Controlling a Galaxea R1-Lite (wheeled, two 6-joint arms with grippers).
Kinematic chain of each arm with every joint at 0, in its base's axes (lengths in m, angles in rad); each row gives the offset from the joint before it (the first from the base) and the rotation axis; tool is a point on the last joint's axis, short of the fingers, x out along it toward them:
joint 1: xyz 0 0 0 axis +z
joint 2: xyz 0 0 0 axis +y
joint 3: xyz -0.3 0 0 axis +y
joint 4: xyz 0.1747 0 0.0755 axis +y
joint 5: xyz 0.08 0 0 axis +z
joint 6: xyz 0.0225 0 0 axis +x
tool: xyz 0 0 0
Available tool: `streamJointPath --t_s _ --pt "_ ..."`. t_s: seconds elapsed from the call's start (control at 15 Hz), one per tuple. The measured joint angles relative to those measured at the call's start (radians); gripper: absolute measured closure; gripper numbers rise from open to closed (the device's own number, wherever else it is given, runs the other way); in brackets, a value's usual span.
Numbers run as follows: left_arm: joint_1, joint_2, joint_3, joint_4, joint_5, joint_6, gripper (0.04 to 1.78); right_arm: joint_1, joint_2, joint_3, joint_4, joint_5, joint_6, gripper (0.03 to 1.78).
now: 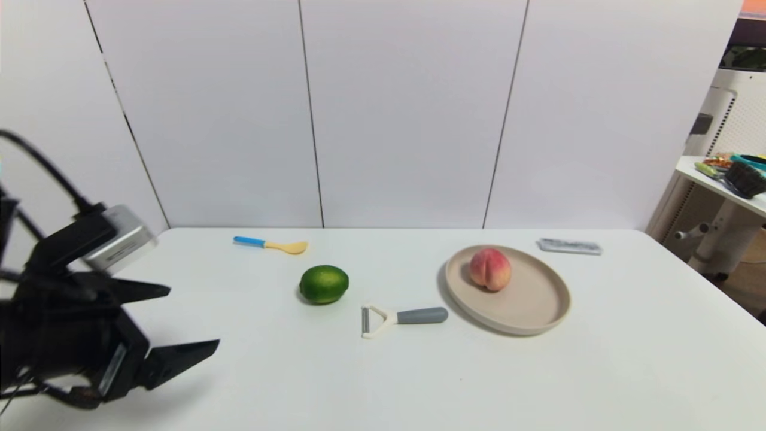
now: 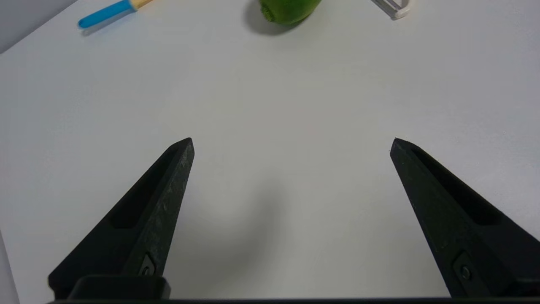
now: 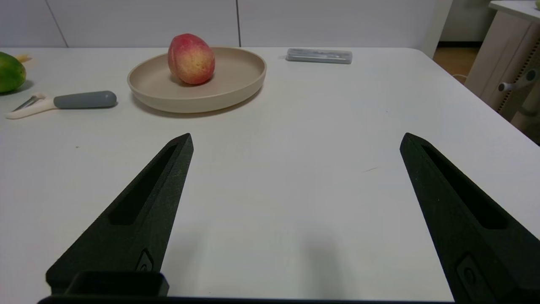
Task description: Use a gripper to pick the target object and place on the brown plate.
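White panelled wall [image 1: 407, 114] at back; side desk w/ clutter [image 1: 733, 173] far right.

- Surface [image 1: 383, 371]: white, rounded corners, carries all items.
- Left claw [image 1: 194, 318]: black, over near-left part of surface, fingers spread wide, nothing btwn them; grey box on top. Wrist view: tips [image 2: 185, 147] above bare surface.
- Right claw [image 3: 295, 141]: seen only in own wrist view, above near-right surface, fingers wide apart, empty.
- Brown plate [image 1: 538, 305]: right of centre, flat on surface.
- Peach [image 1: 490, 269]: on plate, toward its far-left side; no claw near.
- Lime [image 1: 324, 284]: left of plate, well apart.
- Peeler [image 1: 404, 318]: grey handle, btwn lime & plate, handle end just beside plate rim.
- Grey case [image 1: 569, 246]: behind plate.
- Spoon [image 1: 270, 244]: blue handle, far side, behind lime.
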Motion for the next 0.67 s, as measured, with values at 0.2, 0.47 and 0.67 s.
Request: streamJointPath --t_s 0.2,0.47,0.67 --pt "0.067 -0.296 0.282 -0.201 0.003 -0.084 0.13 0.0 0.0 0.0 0.0 0.0 0.0 0.12" --pt "0.167 -0.659 0.574 -0.326 0.006 -0.141 0.13 0.0 0.0 0.0 0.0 0.0 0.0 0.12" --pt "0.225 -0.858 0.658 -0.282 0.03 -0.154 0.13 0.0 0.0 0.0 0.0 0.0 0.0 0.12"
